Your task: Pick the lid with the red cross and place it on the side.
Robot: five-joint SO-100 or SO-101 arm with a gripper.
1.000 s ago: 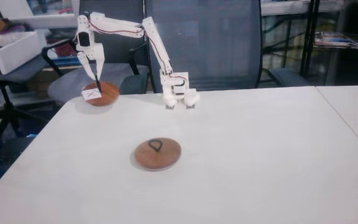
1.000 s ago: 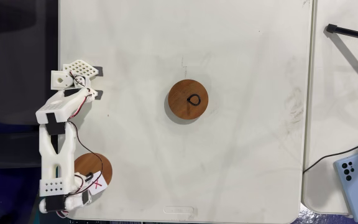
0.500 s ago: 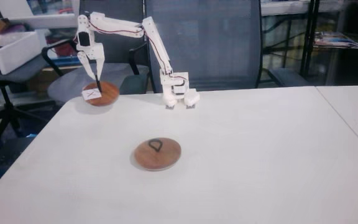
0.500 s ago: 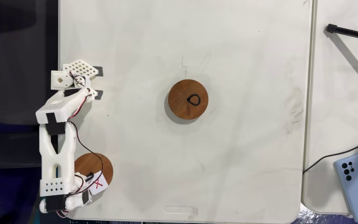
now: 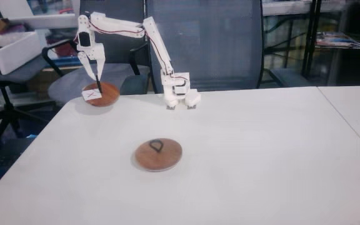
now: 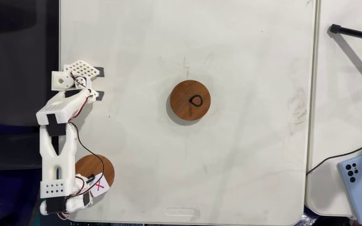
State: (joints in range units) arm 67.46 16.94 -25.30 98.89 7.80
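The lid with the red cross (image 5: 108,95) is a brown wooden disc with a white label marked with a red X. It lies flat at the far left corner of the white table (image 5: 261,144). My gripper (image 5: 98,82) points straight down onto its middle, fingers drawn together on the thin loop handle. In the top-down fixed view the lid with the red cross (image 6: 88,168) sits near the lower left table edge, partly under my white arm, with the gripper (image 6: 92,182) beside the label.
A plain brown disc (image 5: 159,155) with a black loop lies mid-table, also seen as the plain disc (image 6: 190,102) from above. My arm's base (image 5: 179,94) is clamped at the far edge. Office chairs (image 5: 205,44) stand behind. A blue phone (image 6: 357,187) rests on the neighbouring table.
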